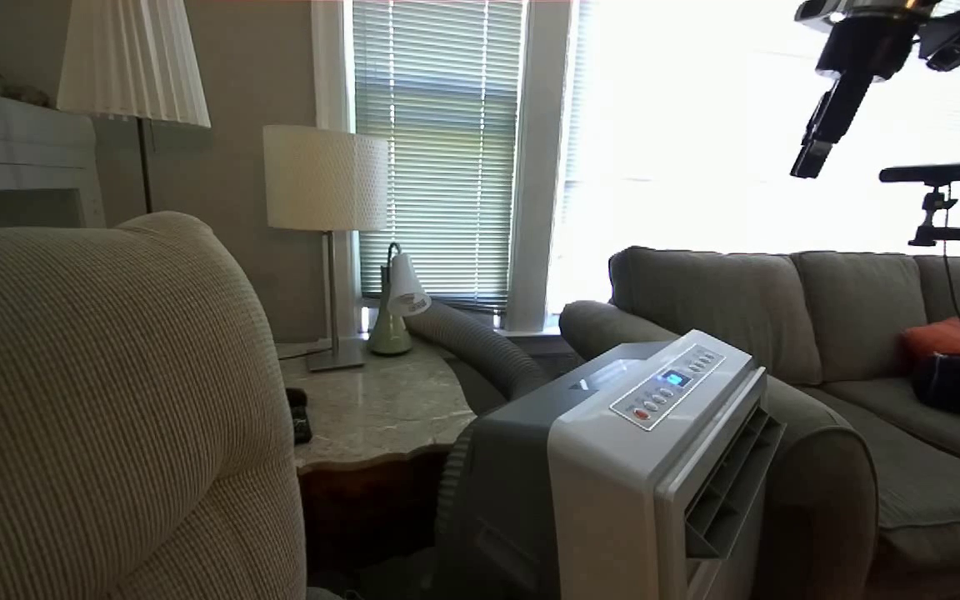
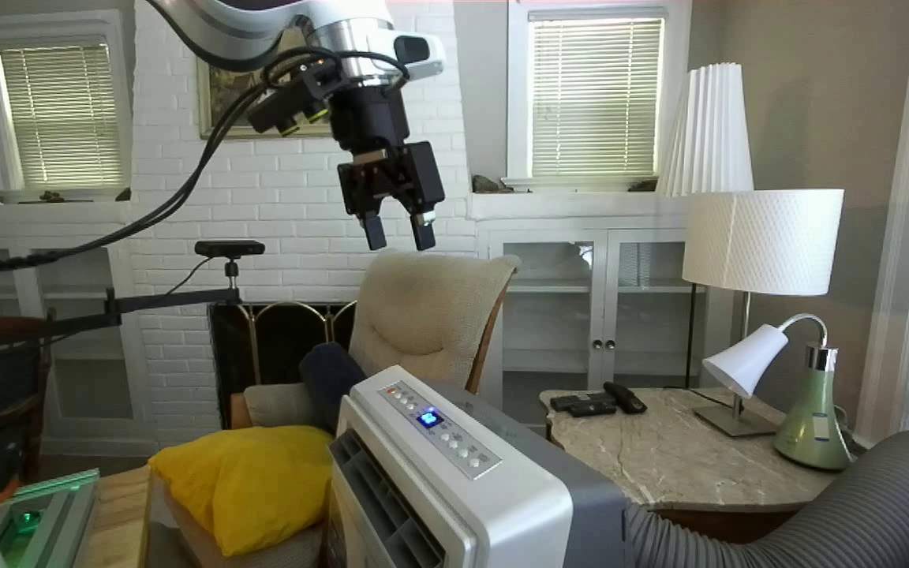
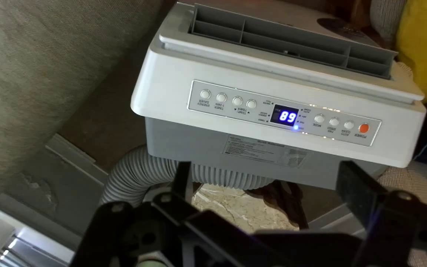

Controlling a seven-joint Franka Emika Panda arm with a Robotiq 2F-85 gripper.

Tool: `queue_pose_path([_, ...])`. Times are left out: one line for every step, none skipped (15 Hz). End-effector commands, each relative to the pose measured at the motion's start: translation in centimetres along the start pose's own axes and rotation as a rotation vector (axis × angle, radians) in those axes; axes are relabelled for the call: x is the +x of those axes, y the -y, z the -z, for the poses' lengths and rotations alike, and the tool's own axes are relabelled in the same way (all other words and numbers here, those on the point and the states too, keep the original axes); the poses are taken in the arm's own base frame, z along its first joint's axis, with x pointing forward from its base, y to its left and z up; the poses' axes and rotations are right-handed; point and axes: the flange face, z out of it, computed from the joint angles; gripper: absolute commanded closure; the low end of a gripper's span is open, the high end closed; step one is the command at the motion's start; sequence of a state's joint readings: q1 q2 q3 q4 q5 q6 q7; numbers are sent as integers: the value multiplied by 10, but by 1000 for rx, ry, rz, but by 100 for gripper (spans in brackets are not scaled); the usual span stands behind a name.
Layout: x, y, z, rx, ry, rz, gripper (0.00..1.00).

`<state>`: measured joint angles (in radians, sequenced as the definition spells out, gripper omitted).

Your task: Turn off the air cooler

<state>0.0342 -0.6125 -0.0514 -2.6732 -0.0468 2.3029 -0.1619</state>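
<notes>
The air cooler is a white boxy appliance with a grey back, standing in both exterior views. Its top fills the upper part of the wrist view, upside down. The control panel has several white buttons, an orange power button at one end, and a display with lit blue digits. A small blue light glows beside it. My gripper is open and empty, high above the cooler, touching nothing; it also shows in an exterior view. Its fingers are wide apart in the wrist view.
A grey hose runs from the cooler past a marble-topped table with lamps and remotes. A sofa adjoins the cooler. An armchair, a yellow pillow and a camera on an arm stand around.
</notes>
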Motion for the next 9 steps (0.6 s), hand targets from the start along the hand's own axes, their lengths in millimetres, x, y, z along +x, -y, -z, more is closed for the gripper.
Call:
queue_pose_path([2,31,-10,18,23,31,0])
queue_pose_path([3,40,-11,21,19,48,0])
queue_pose_path([4,49,-12,29,15,62,0])
queue_pose_path([5,58,-13,38,17,77,0])
queue_pose_path([6,68,-14,46,16,90,0])
queue_pose_path([7,76,-16,58,29,108,0])
queue_pose_path([8,86,-18,67,31,119,0])
queue_pose_path([8,96,-19,80,19,128,0])
queue_pose_path([9,106,-21,92,10,136,0])
